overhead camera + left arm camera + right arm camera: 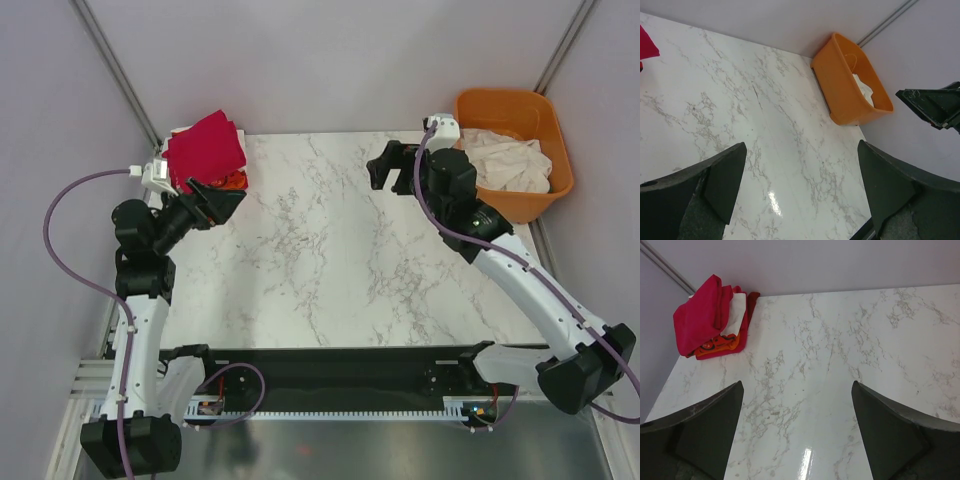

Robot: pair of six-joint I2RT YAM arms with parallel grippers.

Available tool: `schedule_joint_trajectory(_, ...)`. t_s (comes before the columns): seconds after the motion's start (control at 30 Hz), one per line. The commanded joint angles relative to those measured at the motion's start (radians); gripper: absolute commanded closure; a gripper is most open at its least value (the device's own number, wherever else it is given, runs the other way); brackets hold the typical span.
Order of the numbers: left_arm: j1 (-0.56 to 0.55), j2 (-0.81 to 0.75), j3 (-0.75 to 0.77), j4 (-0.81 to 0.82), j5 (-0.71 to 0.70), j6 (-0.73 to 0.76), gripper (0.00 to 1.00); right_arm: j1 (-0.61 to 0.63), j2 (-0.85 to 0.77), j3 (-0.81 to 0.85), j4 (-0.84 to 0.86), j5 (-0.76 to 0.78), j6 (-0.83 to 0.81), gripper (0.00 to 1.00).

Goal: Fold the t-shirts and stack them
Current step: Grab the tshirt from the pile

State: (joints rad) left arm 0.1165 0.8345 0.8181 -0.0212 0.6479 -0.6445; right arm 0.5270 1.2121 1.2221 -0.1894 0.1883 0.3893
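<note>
Marble counter [330, 260] has red shirts [205, 150] piled in one corner, maybe for room; our left pincer [801, 150] and right pincer [797, 390] are spread, empty.

crimson t-shirt [697, 315], orange tub [520, 120]

From high above the near edge I look down on the whole marble bench [330, 260], while my left wrist camera looks low across it toward the far-right corner and my right wrist camera toward the far-left.
</note>
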Motion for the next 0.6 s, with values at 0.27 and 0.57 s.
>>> schedule_joint_trajectory(0.27, 0.005, -0.043, -0.002, -0.020, 0.030, 0.147, 0.00, -0.050, 0.158, 0.252, -0.093, 0.119, -0.040, 0.02)
schedule_joint_trajectory(0.57, -0.015, -0.038, -0.008, -0.036, 0.021, 0.155, 0.00, -0.467, 0.469, 0.517, -0.301, 0.143, 0.035, 0.02)
